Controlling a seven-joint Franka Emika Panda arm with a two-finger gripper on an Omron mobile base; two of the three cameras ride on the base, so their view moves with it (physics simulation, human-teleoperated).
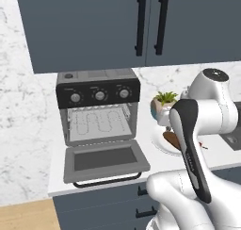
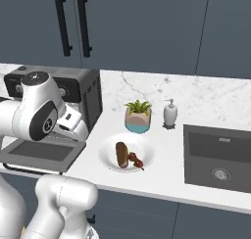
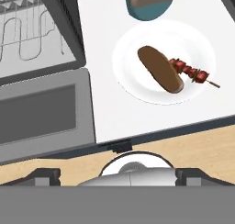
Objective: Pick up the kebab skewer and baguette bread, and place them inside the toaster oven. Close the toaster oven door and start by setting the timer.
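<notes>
- The gripper (image 3: 117,173) looks down from above the counter's front edge, with nothing between its 2 dark fingertips (image 3: 46,175), which stand wide apart, well clear of the food.
- The baguette bread (image 3: 160,74) lies on a white plate (image 3: 133,48), a brown loaf with rounded ends, set diagonally in the hand view.
- The kebab skewer (image 3: 192,73) lies on the same plate, its red and dark chunks touching or just beside the loaf's lower end, its bare stick tip pointing toward the plate's rim.
- The toaster oven (image 1: 98,107) stands on the counter (image 1: 146,149) beside the plate, with 3 round knobs along its black top panel and a wire rack showing inside.
- The toaster oven door (image 1: 105,160) is dropped open and lies flat toward the counter's front edge, dark glass window facing up and black bar handle at the front.
- A small potted plant (image 2: 138,116) in a teal-and-tan pot stands just behind the plate.
- A soap dispenser (image 2: 170,113) stands beside the plant, near a dark sink (image 2: 218,157).
</notes>
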